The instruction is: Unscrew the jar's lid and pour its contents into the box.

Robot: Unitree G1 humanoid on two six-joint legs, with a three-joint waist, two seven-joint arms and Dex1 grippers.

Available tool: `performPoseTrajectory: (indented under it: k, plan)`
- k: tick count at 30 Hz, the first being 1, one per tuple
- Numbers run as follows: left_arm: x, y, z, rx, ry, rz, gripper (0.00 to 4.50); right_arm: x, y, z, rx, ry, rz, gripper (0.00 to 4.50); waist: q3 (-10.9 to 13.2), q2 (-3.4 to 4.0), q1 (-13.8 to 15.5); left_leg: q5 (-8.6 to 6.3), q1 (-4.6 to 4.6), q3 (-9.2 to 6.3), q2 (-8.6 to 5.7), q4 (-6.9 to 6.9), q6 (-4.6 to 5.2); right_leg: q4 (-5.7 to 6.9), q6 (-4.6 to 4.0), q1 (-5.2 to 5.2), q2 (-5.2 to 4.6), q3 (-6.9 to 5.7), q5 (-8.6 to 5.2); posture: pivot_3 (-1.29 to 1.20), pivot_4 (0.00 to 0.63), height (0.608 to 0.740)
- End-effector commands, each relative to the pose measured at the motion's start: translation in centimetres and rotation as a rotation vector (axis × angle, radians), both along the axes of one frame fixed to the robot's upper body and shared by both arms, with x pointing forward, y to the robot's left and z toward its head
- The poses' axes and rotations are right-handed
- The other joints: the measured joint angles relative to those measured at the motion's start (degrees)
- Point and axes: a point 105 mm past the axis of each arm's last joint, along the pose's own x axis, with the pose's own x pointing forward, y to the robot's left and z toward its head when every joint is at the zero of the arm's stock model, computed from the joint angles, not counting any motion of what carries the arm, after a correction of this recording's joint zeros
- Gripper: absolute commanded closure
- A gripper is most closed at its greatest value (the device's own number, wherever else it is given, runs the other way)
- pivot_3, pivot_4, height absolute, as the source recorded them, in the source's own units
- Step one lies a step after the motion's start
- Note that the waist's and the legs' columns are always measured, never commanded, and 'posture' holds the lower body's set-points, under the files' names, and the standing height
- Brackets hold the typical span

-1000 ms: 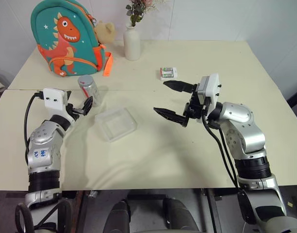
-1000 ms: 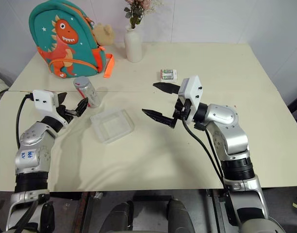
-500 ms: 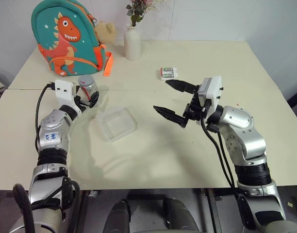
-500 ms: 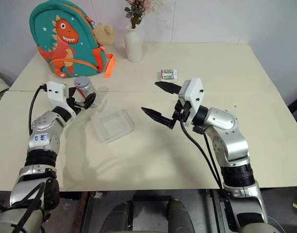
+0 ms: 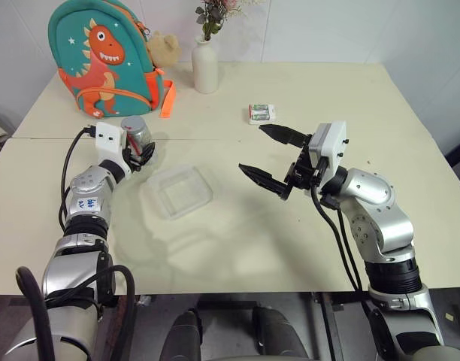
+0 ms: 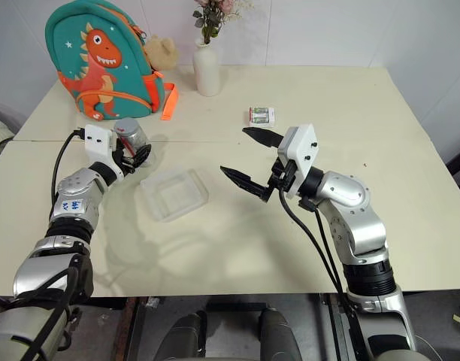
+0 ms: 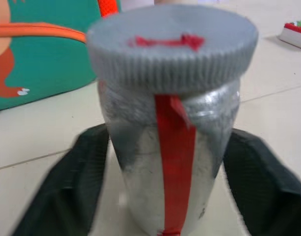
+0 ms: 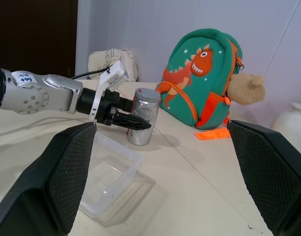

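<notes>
Silvery jar [image 5: 137,134] stands upright on the cream tabletop [image 5: 237,233], toward the robot's left side, just in front of the teal dinosaur backpack [image 5: 102,56]. Its grey ribbed lid [image 7: 171,46] is on top, with a small red mark across it, and a red stripe runs down the jar's wall. Can't tell what's inside the jar, the wall is too foggy and shiny to see through.

Left claw [image 5: 142,153] is at the jar's lower half, one black finger on each side of it. From the left wrist view the fingers [image 7: 67,187] sit right beside the jar wall, and in the right wrist view a fingertip lies across the jar's front. So it looks clenched on the jar, which stands on the tabletop.

Clear plastic box [image 5: 179,191] sits just beside the jar, toward the middle of the tabletop, a bit nearer the robot. It's empty as far as I can see, just the see-through bottom with the tabletop showing underneath.

Right claw [image 5: 271,156] hangs above the tabletop to the right of the box, well apart from it, fingers spread wide and holding nothing, pointing toward the jar side.

Farther back there's a white vase [image 5: 204,66] with dried flowers and a small white-and-green packet [image 5: 261,113] lying flat. A little plush toy [image 5: 164,50] hangs by the backpack.
</notes>
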Motion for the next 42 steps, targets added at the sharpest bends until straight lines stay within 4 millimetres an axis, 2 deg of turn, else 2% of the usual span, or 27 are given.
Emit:
performPoseTrajectory:
  k: [1, 4, 8, 12, 16, 18, 22, 27, 30, 31, 34, 42]
  plan:
    - [-0.1, 0.9, 2.7, 0.018, -0.112, 0.031, 2.48, -0.7, -0.2, 0.8, 0.021, -0.031, 0.000, 0.00, 0.00, 0.00, 0.02, 0.00, -0.01, 0.00, 0.00, 0.00, 0.00, 0.00, 0.00, 0.00, 0.00, 0.00, 0.00, 0.00, 0.150, 0.740]
    - [-1.0, 1.9, 4.1, -0.014, -0.189, 0.046, 2.53, -0.8, 0.0, 0.5, 0.017, -0.017, 0.005, 0.00, 0.00, 0.00, -0.15, 0.00, -0.01, 0.00, 0.00, 0.00, 0.00, 0.00, 0.00, 0.00, 0.00, 0.00, 0.00, 0.00, 0.150, 0.740]
    - [-4.6, 1.5, 5.7, -0.010, -0.259, -0.076, 2.53, -0.9, 0.2, 0.2, 0.010, 0.004, 0.016, 0.00, 0.00, 0.00, -0.60, 0.00, 0.01, 0.03, 0.04, -0.20, -0.01, -0.03, -0.01, -0.04, 0.00, 0.04, 0.00, 0.00, 0.150, 0.740]
    - [-9.6, -0.2, 5.4, 0.021, -0.162, -0.251, 2.53, -1.2, 0.9, 0.1, -0.001, 0.024, 0.045, 0.00, 0.00, 0.01, -0.60, 0.01, 0.00, 0.05, 0.10, -0.38, -0.02, 0.00, -0.09, -0.17, 0.01, 0.08, -0.06, 0.00, 0.150, 0.740]
    - [-14.4, -2.3, 4.9, 0.055, -0.011, -0.444, 2.53, -1.9, 2.4, 0.1, -0.022, 0.052, 0.114, 0.00, 0.01, 0.00, -0.58, 0.02, 0.03, 0.06, 0.13, -0.41, -0.05, 0.04, -0.19, -0.20, 0.01, 0.07, -0.11, 0.00, 0.150, 0.740]
    - [-15.7, -3.0, 5.5, 0.054, 0.028, -0.505, 2.53, -2.5, 3.4, 0.6, -0.018, 0.065, 0.169, 0.00, 0.02, 0.01, -0.31, 0.06, 0.06, 0.04, 0.15, -0.40, -0.07, 0.08, -0.31, -0.21, 0.01, 0.04, -0.17, 0.00, 0.150, 0.740]
    - [-16.8, -4.2, 6.0, 0.051, 0.075, -0.576, 2.53, -3.4, 5.1, 1.1, -0.028, 0.084, 0.254, 0.00, 0.03, 0.03, -0.22, 0.17, 0.08, 0.05, 0.15, -0.39, -0.03, -0.02, -1.28, -0.19, -0.01, 0.05, -0.58, 0.00, 0.150, 0.740]
    - [-17.0, -5.5, 6.3, 0.052, 0.087, -0.641, 2.53, -4.3, 7.2, 1.6, -0.049, 0.092, 0.353, 0.00, 0.02, 0.02, -0.21, 0.18, 0.05, 0.08, 0.15, -0.42, -0.01, -0.07, -1.27, -0.21, -0.01, 0.06, -0.57, 0.00, 0.150, 0.740]
    - [-17.0, -6.6, 5.9, 0.036, 0.122, -0.707, 2.53, -4.5, 8.1, 2.1, -0.062, 0.099, 0.390, 0.00, 0.02, 0.02, -0.26, 0.18, 0.04, 0.08, 0.15, -0.52, -0.01, -0.01, -1.05, -0.30, -0.01, 0.06, -0.45, 0.00, 0.150, 0.740]
    - [-17.0, -7.1, 5.6, 0.034, 0.133, -0.730, 2.53, -4.6, 8.4, 2.2, -0.068, 0.105, 0.399, 0.00, 0.02, 0.02, -0.25, 0.17, 0.04, 0.08, 0.15, -0.56, -0.02, -0.01, -0.74, -0.32, -0.01, 0.05, -0.28, 0.00, 0.150, 0.740]
    - [-16.9, -8.0, 5.5, 0.023, 0.147, -0.786, 2.53, -4.5, 9.2, 2.4, -0.096, 0.127, 0.415, 0.00, 0.02, 0.02, -0.23, 0.17, -0.04, 0.09, 0.15, -0.65, -0.02, 0.04, -0.50, -0.50, 0.00, 0.05, -0.16, 0.00, 0.150, 0.740]
    - [-17.1, -9.7, 5.0, 0.037, 0.178, -0.887, 2.53, -3.7, 10.4, 2.3, -0.146, 0.163, 0.404, 0.00, 0.02, 0.01, -0.51, 0.17, -0.13, 0.10, 0.20, -0.75, -0.02, 0.17, -0.52, -0.74, 0.10, 0.07, -0.19, 0.00, 0.150, 0.740]
